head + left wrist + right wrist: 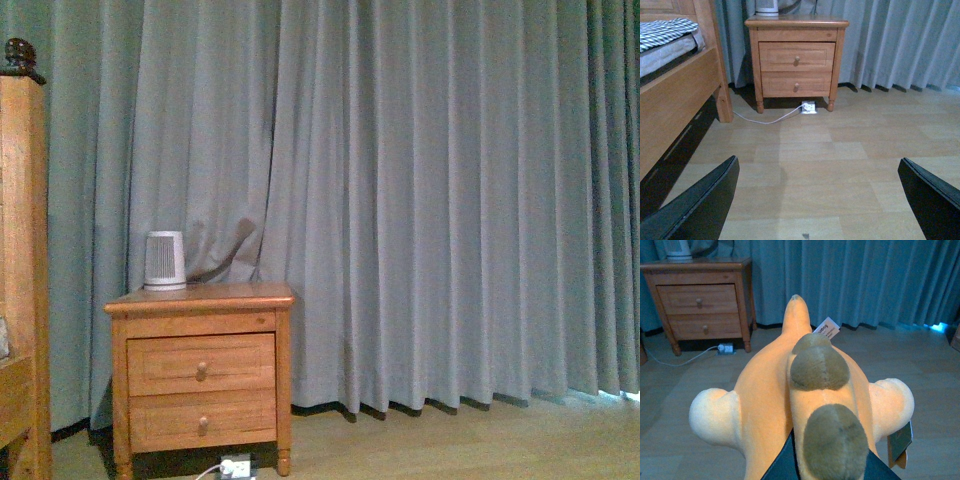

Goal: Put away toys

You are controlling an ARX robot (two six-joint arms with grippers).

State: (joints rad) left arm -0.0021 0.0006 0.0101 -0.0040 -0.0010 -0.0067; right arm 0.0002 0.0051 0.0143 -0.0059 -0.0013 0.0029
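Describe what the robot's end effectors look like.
The left end effector has two matte black fingers, flat and wedge-shaped, tapering to blunt tips, with no markings or cables showing. Of the right end effector only dark slivers show, the rest hidden by the plush toy. Neither arm appears in the front view.

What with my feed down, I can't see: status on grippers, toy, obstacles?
Left gripper open, empty, above floor. Right gripper shut on plush. Nightstand, cable and bed ahead; no obstacle seen nearer.
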